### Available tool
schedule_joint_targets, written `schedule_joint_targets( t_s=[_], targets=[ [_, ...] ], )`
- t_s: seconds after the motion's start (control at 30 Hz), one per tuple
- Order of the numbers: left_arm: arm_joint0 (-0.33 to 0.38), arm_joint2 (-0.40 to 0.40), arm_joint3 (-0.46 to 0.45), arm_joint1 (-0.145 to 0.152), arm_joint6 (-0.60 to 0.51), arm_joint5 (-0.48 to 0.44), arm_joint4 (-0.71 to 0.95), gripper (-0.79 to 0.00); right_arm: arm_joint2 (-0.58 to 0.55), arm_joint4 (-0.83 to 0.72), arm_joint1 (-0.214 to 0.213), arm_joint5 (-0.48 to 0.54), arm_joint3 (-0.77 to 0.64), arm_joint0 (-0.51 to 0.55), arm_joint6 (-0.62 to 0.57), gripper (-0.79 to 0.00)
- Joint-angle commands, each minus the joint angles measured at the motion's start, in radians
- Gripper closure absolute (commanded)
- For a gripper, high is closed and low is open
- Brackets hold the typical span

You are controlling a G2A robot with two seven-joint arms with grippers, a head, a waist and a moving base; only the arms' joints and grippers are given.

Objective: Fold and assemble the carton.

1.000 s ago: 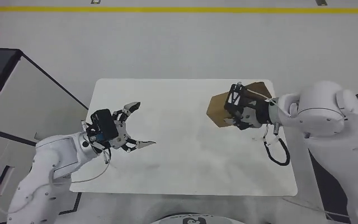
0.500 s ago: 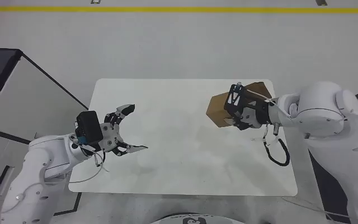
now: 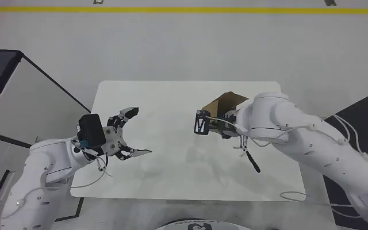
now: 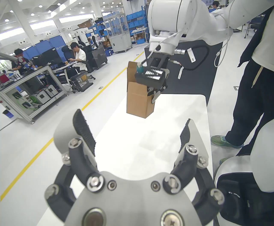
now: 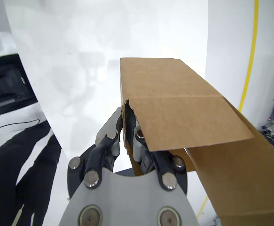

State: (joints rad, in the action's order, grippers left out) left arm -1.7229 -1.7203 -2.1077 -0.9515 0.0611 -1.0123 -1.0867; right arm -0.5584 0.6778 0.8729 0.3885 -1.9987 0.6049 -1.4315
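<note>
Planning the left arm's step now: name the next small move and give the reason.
Probably bring the open left gripper across the table toward the carton. The right gripper is shut on one carton wall, a flap stands unfolded, and the left gripper is empty and well apart from it.

Industrial robotics lab / factory-floor workshop, def. not a home. Evidence past my white worktable (image 3: 172, 109): alu-frame bench (image 4: 32, 85) w/ boxed electronics & green cables (image 4: 34, 98) underneath, desks w/ monitors (image 4: 50, 56), blue partitions (image 4: 56, 40), racks of blue bins (image 4: 133, 17), and a glass-fronted machine cabinet (image 4: 118, 40). Overhead, rows of strip lights (image 4: 70, 18) on a high white ceiling. Floor (image 3: 172, 46) is glossy light grey, w/ a yellow lane line (image 3: 184, 9) along the table's far side.
</note>
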Motion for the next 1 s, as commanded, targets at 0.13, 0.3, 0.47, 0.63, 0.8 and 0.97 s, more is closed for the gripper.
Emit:
schedule_joint_targets(
  t_s=[0.13, 0.3, 0.47, 0.63, 0.8, 0.97],
  targets=[
    [0.000, 0.000, 0.000, 0.000, 0.000, 0.000, 0.000, -0.785, 0.055, -0.017, 0.023, -0.002, 0.034, -0.041, -0.002, 0.000],
    [0.000, 0.000, 0.000, 0.000, 0.000, 0.000, 0.000, -0.785, 0.055, -0.017, 0.023, -0.002, 0.034, -0.041, -0.002, 0.000],
    [0.000, 0.000, 0.000, 0.000, 0.000, 0.000, 0.000, -0.785, 0.121, 0.107, 0.043, 0.025, 0.070, -0.019, 0.034, 0.000],
    [0.000, 0.000, 0.000, 0.000, 0.000, 0.000, 0.000, -0.785, 0.201, 0.208, 0.099, 0.040, 0.144, -0.033, 0.119, 0.000],
    [0.000, 0.000, 0.000, 0.000, 0.000, 0.000, 0.000, -0.785, 0.258, 0.251, 0.162, 0.072, 0.252, -0.058, 0.189, 0.000],
    [0.000, 0.000, 0.000, 0.000, 0.000, 0.000, 0.000, -0.785, 0.295, 0.242, 0.219, 0.123, 0.362, -0.080, 0.244, 0.000]
  ],
)
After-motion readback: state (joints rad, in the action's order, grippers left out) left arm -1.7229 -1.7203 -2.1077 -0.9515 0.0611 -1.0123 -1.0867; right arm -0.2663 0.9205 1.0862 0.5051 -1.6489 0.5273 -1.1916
